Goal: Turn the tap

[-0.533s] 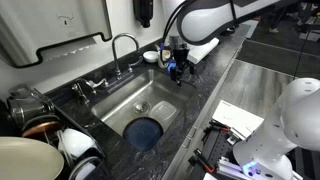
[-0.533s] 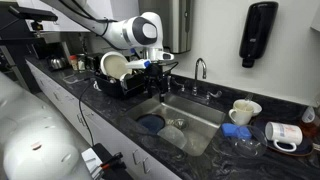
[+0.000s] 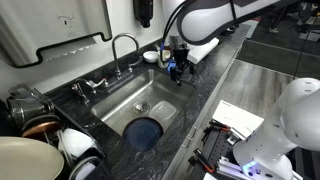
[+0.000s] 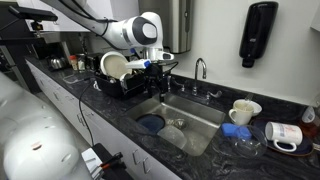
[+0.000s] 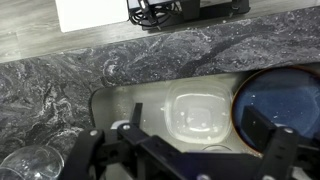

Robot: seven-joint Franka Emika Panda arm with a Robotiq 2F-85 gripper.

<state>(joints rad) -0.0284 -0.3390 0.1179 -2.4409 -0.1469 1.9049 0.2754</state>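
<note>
The tap is a slim chrome gooseneck standing behind the steel sink; it also shows in an exterior view. It is out of the wrist view. My gripper hangs open and empty above the sink's end, well apart from the tap. It also shows in an exterior view. In the wrist view my gripper looks down into the sink, its dark fingers spread wide over a clear plastic container and a blue plate.
A dish rack with plates stands beside the sink. Mugs and a bowl sit on the dark stone counter. Low chrome handles flank the tap. Papers lie beside the counter. A glass stands near the sink rim.
</note>
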